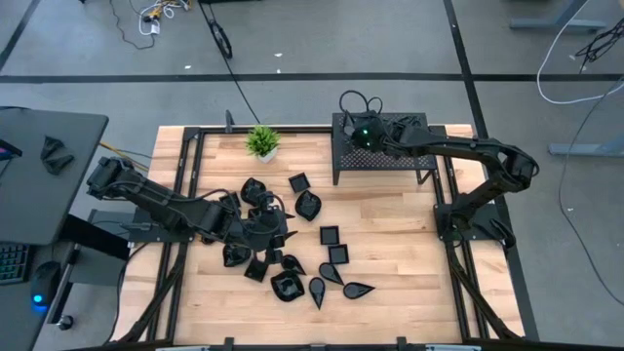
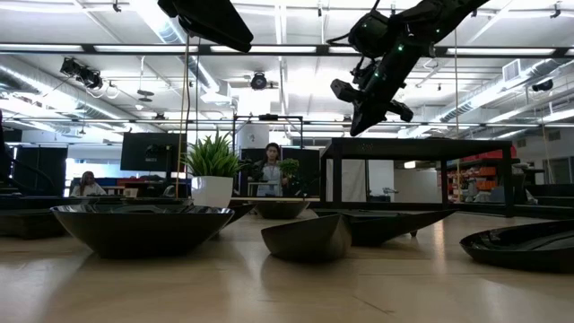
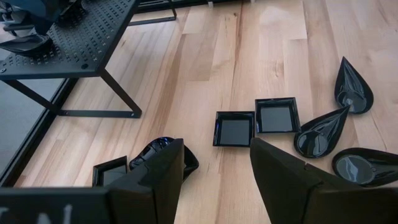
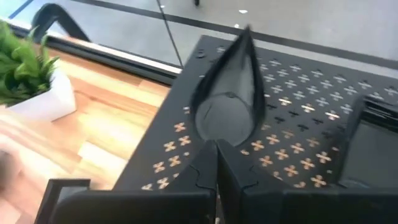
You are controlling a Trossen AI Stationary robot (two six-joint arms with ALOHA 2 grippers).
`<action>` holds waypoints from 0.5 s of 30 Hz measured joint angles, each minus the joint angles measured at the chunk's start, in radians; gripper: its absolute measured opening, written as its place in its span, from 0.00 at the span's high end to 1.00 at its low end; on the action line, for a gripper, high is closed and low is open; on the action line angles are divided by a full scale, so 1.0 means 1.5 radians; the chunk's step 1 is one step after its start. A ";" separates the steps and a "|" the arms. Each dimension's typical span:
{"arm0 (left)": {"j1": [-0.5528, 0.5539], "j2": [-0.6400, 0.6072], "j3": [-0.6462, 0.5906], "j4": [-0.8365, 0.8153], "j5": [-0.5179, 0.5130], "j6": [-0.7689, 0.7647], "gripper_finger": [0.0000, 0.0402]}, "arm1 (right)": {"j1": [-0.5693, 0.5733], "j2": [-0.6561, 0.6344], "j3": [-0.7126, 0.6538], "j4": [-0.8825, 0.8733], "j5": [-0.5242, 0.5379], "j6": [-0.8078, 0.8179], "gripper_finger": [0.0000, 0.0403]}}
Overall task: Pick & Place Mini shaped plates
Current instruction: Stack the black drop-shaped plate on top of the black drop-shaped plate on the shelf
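Right hand [image 1: 363,132] sits over the perforated rack [image 1: 409,156] at upper centre, fingers clamped on a teardrop plate [image 4: 229,93]. Left hand [image 1: 276,232] hovers mid-surface, fingers apart, above the scattered mini plates [image 1: 330,236] on the wood surface [image 1: 390,253].

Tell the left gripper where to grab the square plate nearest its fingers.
Grip the square plate by one raised rim edge, coming straight down from above. It lies flat on the table, so only the thin upturned rim offers a hold; the left gripper is open above it.
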 joint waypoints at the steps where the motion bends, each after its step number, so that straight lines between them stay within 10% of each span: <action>1: 0.000 0.000 0.000 0.000 0.000 0.000 0.52 | 0.001 0.000 0.000 0.004 0.000 -0.008 0.98; 15: 0.000 0.000 0.000 0.000 0.000 -0.001 0.52 | -0.006 0.028 0.000 0.022 -0.005 -0.014 0.98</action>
